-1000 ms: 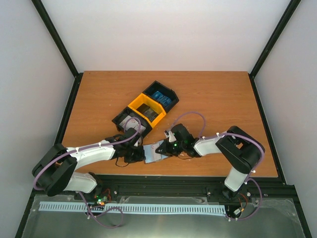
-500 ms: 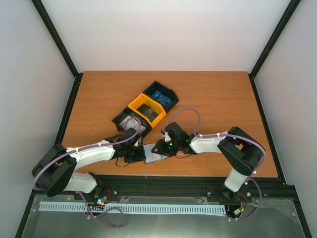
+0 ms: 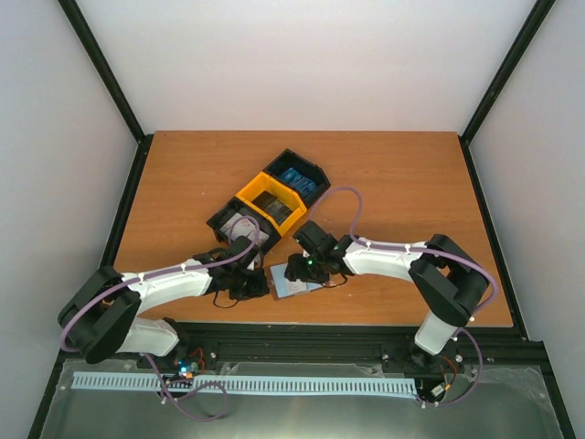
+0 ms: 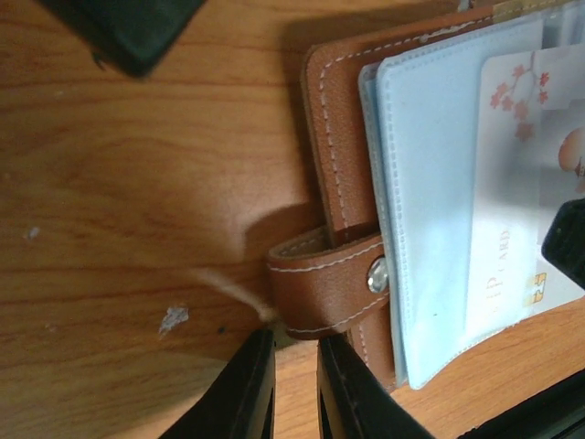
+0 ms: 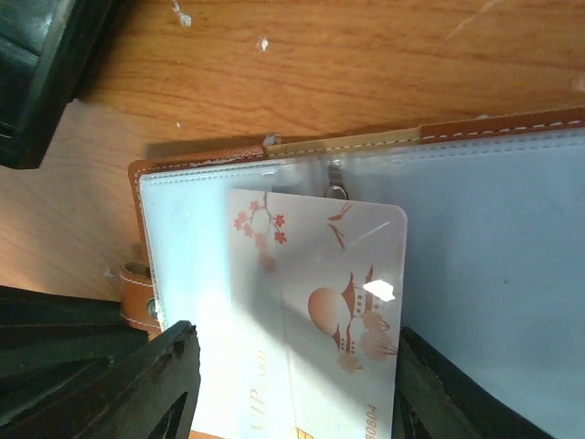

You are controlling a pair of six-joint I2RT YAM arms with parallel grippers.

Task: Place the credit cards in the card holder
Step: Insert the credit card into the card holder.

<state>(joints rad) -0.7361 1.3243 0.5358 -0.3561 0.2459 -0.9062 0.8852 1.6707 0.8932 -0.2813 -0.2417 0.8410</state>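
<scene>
I'm pinning card holder (image 4: 334, 137) flat for insertion: left claw (image 4: 294, 346) sitting nearly together, clasp strap (image 4: 324, 283) just ahead, grip unclear. Right claw (image 5: 294, 366) standing apart, straddling VIP card (image 5: 320, 293).

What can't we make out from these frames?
Right wrist: the credit card runs off the bottom edge, so its depth in the card holder sleeve is unclear.
Left wrist: whether the left gripper pinches the strap; shadow at the tips.
Top view: both arms cover the card holder; tray contents too small.
</scene>
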